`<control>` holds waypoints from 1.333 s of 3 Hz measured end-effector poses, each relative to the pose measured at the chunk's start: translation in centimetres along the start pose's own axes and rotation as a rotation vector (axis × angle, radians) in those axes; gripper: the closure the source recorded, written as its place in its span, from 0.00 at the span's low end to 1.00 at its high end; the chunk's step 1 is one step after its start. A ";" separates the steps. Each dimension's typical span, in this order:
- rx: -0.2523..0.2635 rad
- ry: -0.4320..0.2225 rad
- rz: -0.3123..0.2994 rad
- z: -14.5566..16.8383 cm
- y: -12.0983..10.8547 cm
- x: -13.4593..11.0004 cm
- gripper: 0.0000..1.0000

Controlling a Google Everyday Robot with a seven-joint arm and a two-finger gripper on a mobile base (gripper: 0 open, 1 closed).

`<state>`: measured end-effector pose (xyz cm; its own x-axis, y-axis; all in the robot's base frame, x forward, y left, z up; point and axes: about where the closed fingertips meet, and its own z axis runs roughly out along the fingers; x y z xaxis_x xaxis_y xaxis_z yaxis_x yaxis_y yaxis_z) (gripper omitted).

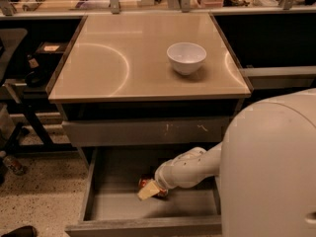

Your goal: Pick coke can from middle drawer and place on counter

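Lots of dark clutter off to the left: a black metal frame (pixel 29 117) standing on the speckled floor (pixel 44 191). None of it is near the action, so I'd ignore it. Next over is the counter (pixel 123 58), the big glossy tan-beige cabinet top with a thin darker edge. Its left and near parts are bare, so that looks like the obvious landing spot to me. Under it is a grey drawer front with pale scuff marks (pixel 148 131), pushed in. Below that is the middle drawer (pixel 116 204), wide, shallow, plain grey inside, pulled out toward the near side. That's why the arm comes in so low: the coke can (pixel 145 182), a small red soda can, is down in the drawer around the middle and mostly covered. Can't say if it's upright or on its side. The gripper (pixel 150 191), cream-coloured at the tip, is right on it, touching or as good as. Honestly can't tell if it's clamped on the can or just parked over it. Up on the counter, right of centre, sits a round white bowl (pixel 186 57), well apart from the drawer, so it only matters if the can gets set down on that side. Then there's the chunky white arm (pixel 190 168) reaching in from the right, and the big rounded white robot body (pixel 271 167) fills the near right corner. My guess at the tricky bit: the scuffed front and the counter edge hang right above the far part of the drawer, so the can probably has to come out toward the near side before going up
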<state>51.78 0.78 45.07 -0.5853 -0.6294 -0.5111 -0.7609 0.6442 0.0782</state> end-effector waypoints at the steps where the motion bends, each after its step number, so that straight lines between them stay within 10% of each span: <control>1: 0.005 0.010 0.006 0.9 -0.4 1.9 0.00; 4: 0.003 0.048 0.010 4.2 -0.9 4.8 0.00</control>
<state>50.86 -1.02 38.98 -0.6056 -0.6431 -0.4688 -0.7541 0.6519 0.0800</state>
